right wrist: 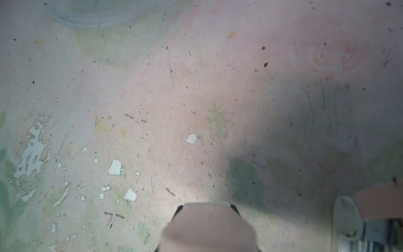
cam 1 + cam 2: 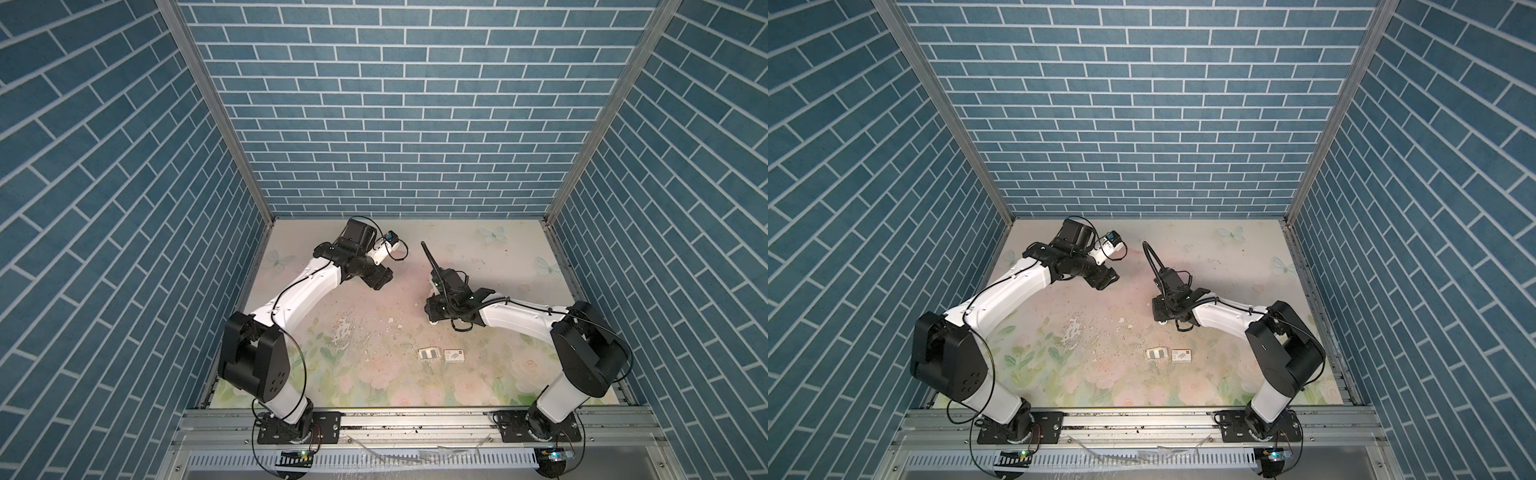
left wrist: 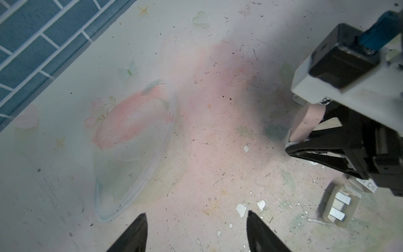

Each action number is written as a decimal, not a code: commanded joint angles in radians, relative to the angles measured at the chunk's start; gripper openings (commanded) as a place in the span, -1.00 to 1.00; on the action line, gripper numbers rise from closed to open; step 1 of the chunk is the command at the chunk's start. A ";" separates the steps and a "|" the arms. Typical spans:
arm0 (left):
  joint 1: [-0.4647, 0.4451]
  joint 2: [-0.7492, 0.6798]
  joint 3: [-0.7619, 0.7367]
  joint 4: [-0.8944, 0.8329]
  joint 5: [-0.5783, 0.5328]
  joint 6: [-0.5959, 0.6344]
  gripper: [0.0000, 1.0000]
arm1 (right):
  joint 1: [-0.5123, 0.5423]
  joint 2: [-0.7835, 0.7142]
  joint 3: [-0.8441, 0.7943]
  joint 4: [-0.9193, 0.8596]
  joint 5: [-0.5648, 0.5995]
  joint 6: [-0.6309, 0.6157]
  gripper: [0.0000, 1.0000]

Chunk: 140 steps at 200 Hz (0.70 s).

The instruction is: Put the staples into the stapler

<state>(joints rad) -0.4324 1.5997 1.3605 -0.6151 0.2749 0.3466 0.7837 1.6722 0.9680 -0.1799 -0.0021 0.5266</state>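
The staples (image 2: 429,353) (image 2: 1156,354) are short silvery strips lying in a small open cardboard tray (image 3: 333,223). The tray rests on the flowered table (image 2: 353,374), toward 5 o'clock from the table's middle in both top views. Just beside the tray, at its 3 o'clock, sits a white box (image 2: 454,355) with a red mark.

At 12 o'clock from the staples, well apart from them, the right gripper (image 2: 434,309) hangs low over the table. The left wrist view shows a pinkish stapler (image 3: 305,123) rising from this gripper's black fingers (image 3: 309,152). They appear to be closed narrowly on its lower end, though the contact is partly hidden.

The left gripper (image 3: 196,231) (image 2: 379,283) is at about 11 o'clock from the staples, well apart. Its jaws stand wide, with only bare, scuffed table showing between the fingertips (image 3: 136,233).
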 commanded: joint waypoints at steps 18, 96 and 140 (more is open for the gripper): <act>0.005 0.001 -0.019 -0.005 0.032 -0.015 0.46 | 0.033 0.063 0.057 -0.066 0.100 0.005 -0.72; 0.006 0.010 -0.038 -0.005 0.055 -0.011 0.46 | 0.059 0.135 0.094 -0.097 0.127 0.016 -0.56; 0.005 0.013 -0.041 -0.015 0.066 -0.006 0.45 | 0.068 0.147 0.095 -0.102 0.134 0.016 -0.40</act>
<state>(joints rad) -0.4320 1.6001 1.3350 -0.6159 0.3195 0.3439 0.8402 1.7973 1.0447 -0.2512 0.1036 0.5270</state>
